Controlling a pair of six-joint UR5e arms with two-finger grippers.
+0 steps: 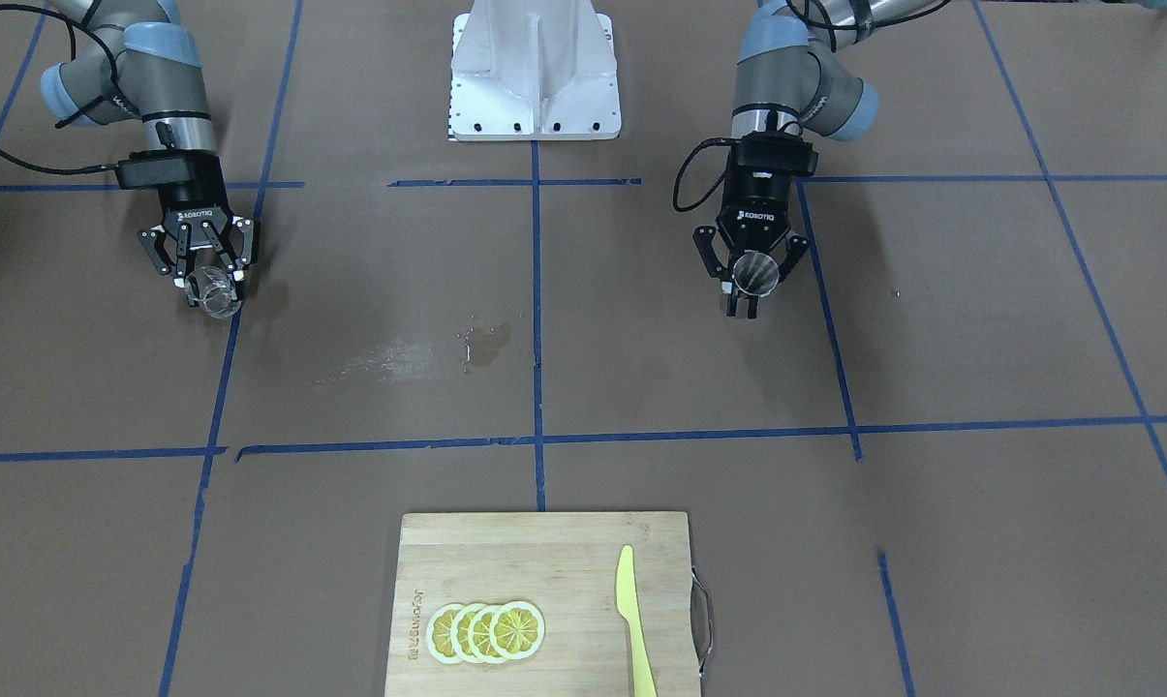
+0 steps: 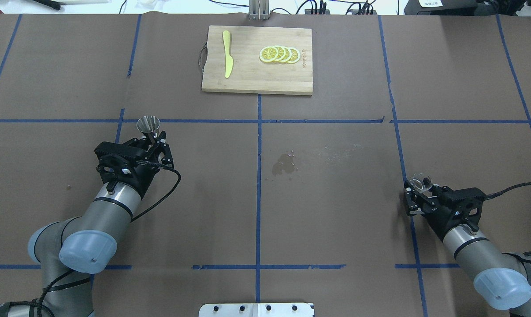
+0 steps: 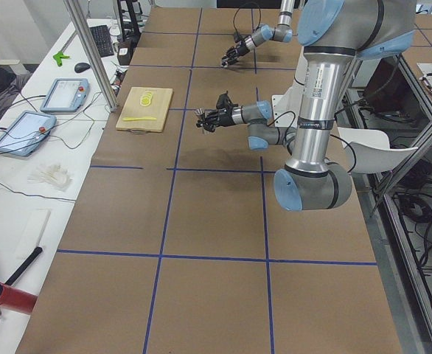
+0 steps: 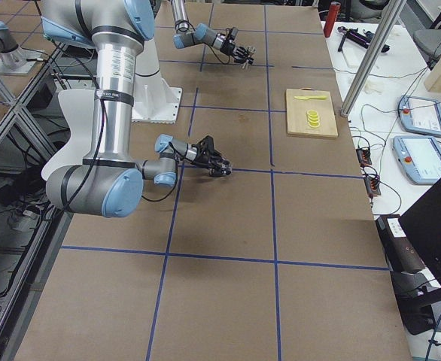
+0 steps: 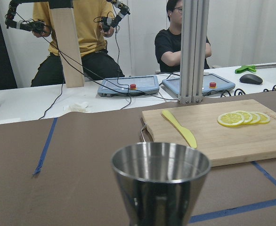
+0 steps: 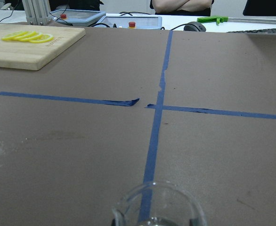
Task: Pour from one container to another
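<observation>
The left gripper [image 2: 151, 140] is closed on the narrow waist of the metal jigger [image 2: 148, 124] & holds it upright, open mouth up. It is on the robot's left side of the desk [image 2: 336, 220], just beside a blue tape line [image 2: 71, 120]. The right gripper [image 2: 418, 188] is on the opposite side of the desk. Its fingers are closed around the small glass cup [image 2: 421, 181], which sits at the fingertips w/ the rim approx. upward. If there is liquid in the cup or in the jigger, I cannot tell. The 2 containers are well apart. Btw. them, near the desk ctr., there is a small wet spot [image 2: 284, 164] w/ a pale smear next to it. At the far edge lies a wooden cutting board [image 2: 256, 81] w/ a yellow knife [image 2: 227, 59] & a row of overlapping lemon slices [image 2: 279, 54] on it.
</observation>
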